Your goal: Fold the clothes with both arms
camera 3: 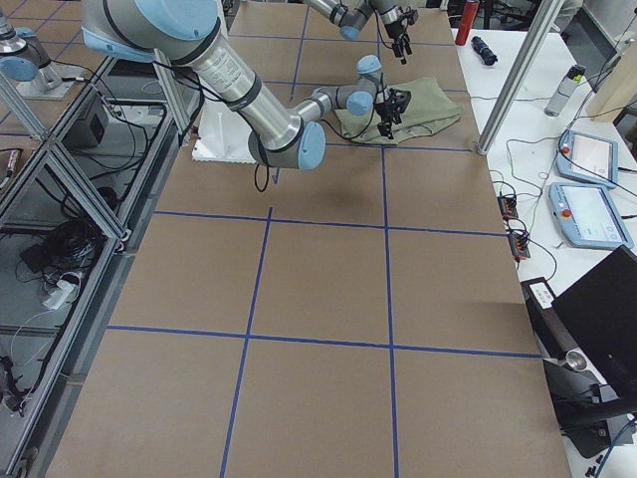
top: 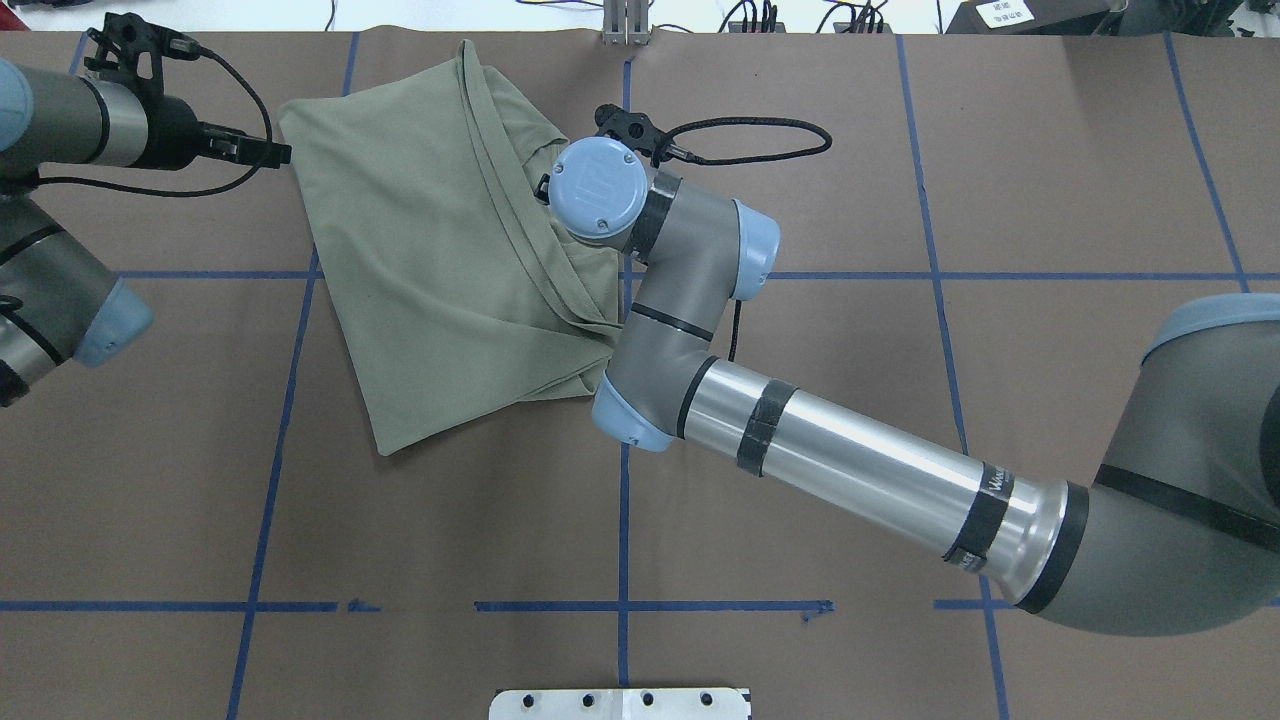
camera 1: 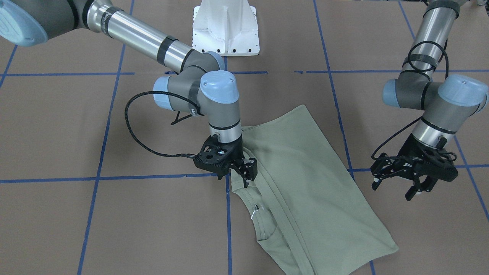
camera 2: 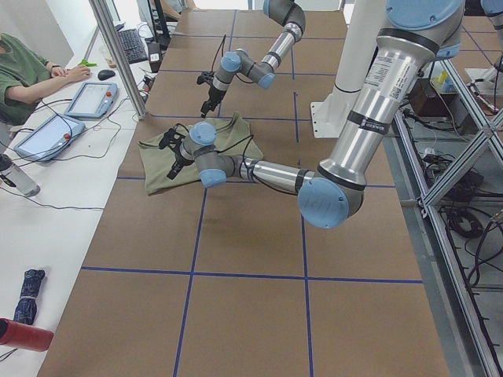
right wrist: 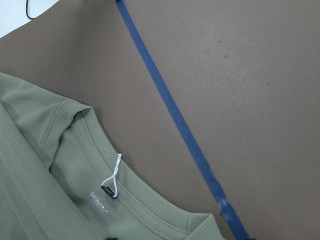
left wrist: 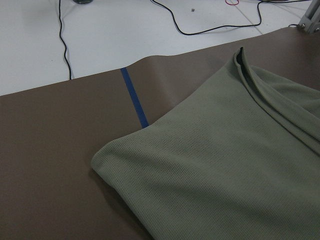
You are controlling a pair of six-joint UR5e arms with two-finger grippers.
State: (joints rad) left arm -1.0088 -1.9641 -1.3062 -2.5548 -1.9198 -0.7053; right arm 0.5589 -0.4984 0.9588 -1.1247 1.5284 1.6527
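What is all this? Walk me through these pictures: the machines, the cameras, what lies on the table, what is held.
A robot's left arm and right arm work at a brown table; each ends in a black two-finger end effector. One picture faces the robot, one looks down from behind it, two look from the table's ends, two come from wrist cameras. A green shirt, folded over on itself, lies on the table. The left end effector hangs open beside it, holding nothing. The right end effector is down at the shirt's edge near the collar; it is open and holds nothing. The right wrist view shows that collar and tag string.
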